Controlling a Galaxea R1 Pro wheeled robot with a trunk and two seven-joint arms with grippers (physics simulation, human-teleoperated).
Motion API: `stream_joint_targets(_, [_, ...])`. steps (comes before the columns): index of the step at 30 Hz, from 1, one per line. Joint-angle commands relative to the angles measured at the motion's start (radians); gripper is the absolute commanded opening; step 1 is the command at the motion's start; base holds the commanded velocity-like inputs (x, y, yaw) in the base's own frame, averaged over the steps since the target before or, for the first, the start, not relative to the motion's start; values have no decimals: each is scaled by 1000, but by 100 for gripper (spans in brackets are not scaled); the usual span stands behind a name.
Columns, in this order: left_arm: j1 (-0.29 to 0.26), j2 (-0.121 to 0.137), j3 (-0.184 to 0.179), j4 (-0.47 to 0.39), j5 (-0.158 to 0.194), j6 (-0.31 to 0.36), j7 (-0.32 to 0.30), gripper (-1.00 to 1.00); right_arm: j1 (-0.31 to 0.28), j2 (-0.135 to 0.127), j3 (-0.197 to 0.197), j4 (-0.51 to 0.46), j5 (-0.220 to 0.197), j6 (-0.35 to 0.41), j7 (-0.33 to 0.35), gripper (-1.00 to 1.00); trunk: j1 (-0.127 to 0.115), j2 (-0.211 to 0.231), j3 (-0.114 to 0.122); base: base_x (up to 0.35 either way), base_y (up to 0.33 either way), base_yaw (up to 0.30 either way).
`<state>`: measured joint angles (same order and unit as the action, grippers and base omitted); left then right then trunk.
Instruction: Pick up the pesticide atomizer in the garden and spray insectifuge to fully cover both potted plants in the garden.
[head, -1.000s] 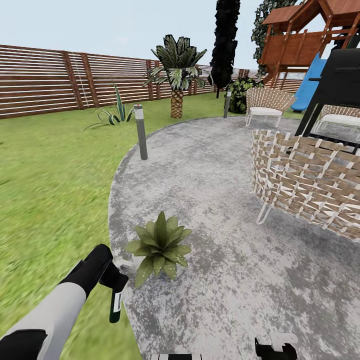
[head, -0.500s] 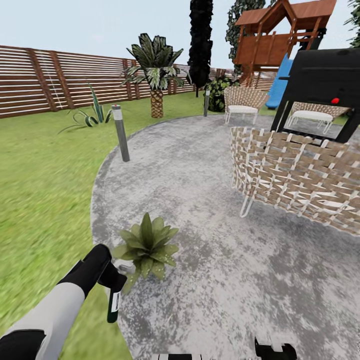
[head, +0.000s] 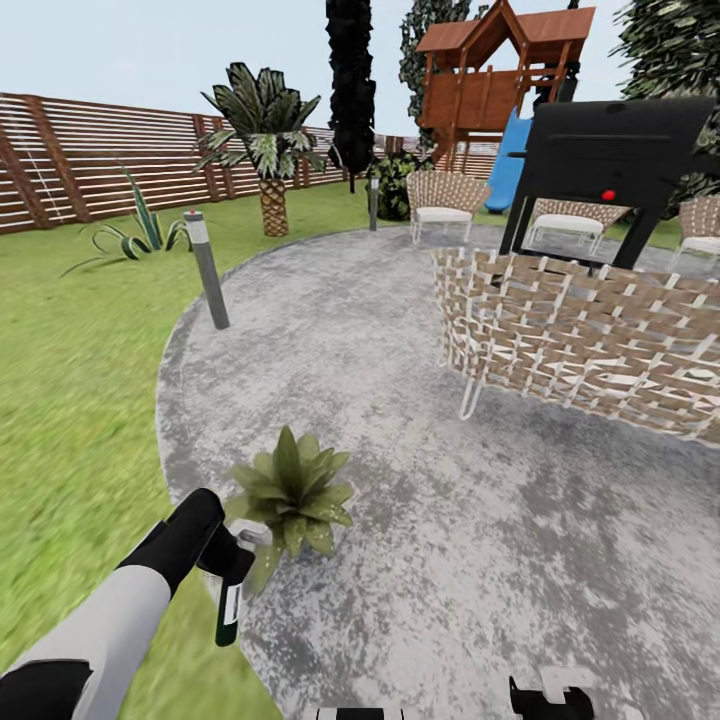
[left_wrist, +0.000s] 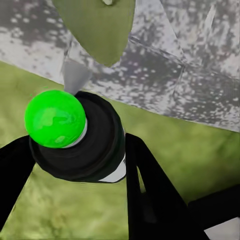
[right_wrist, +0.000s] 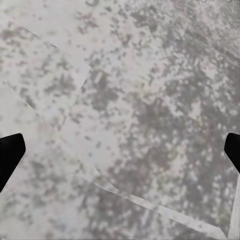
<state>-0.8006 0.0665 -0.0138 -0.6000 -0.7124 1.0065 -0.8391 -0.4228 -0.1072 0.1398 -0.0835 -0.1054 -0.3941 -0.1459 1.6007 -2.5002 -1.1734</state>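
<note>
Your left claw (head: 232, 572) is clamped on the pesticide atomizer (head: 229, 610), fingers either side of the bottle. In the head view the bottle hangs from the claw with its long axis near vertical, dark green end down at 6 o'clock, over the seam where lawn (head: 80, 400) meets patio (head: 420, 480). Left wrist view: you look down the bottle's dark round end (left_wrist: 80, 137) with a bright green ball (left_wrist: 54, 117) on it, one broad leaf tip (left_wrist: 97, 27) just beyond.

The potted plant (head: 290, 490) sits at about 1 o'clock from the left claw, just beside it, on the patio's edge. Leaves nearly touch the claw; I can't tell if they do. The left arm is nearer by far and already holds the sprayer.

Right claw (head: 550, 693) is low at the head view's 6 o'clock edge, well apart from the plant. Its wrist view shows two dark finger tips (right_wrist: 10, 152) set wide apart over bare paving, nothing between.

Judgement: the coming move turns on aiming the bottle's spray end toward 1 o'clock at the rosette; which end sprays I can't tell. Second plant not identified here. Wicker chair (head: 590, 340) stands at 2 o'clock, well clear.
</note>
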Motion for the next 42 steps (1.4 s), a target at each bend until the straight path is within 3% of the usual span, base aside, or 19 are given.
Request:
stream_joint_targets(1, [0, -1, -1, -1, -9, 2, -9, -100, -1, 0, 9, 1, -11, -4, -2, 100, 0, 0, -1, 253, 96, -57])
stream_joint_targets(11, [1, 6, 0, 0, -9, 3, -9, -100, -1, -2, 9, 2, -10, -5, -1, 100, 0, 0, -1, 124, 11, -6])
stream_joint_targets(22, [1, 9, 1, 0, -9, 4, -9, -100, -1, -2, 8, 1, -10, -4, -3, 100, 0, 0, -1, -294, 130, -8])
stream_joint_targets(32, [1, 9, 0, 3, -10, 3, -8, -100, -1, -2, 9, 1, -10, -3, -3, 100, 0, 0, -1, -265, 233, -253])
stream_joint_targets(42, [0, 10, 1, -1, -10, 2, -2, -100, -1, -2, 8, 1, -10, -4, -3, 100, 0, 0, -1, 61, 278, -229])
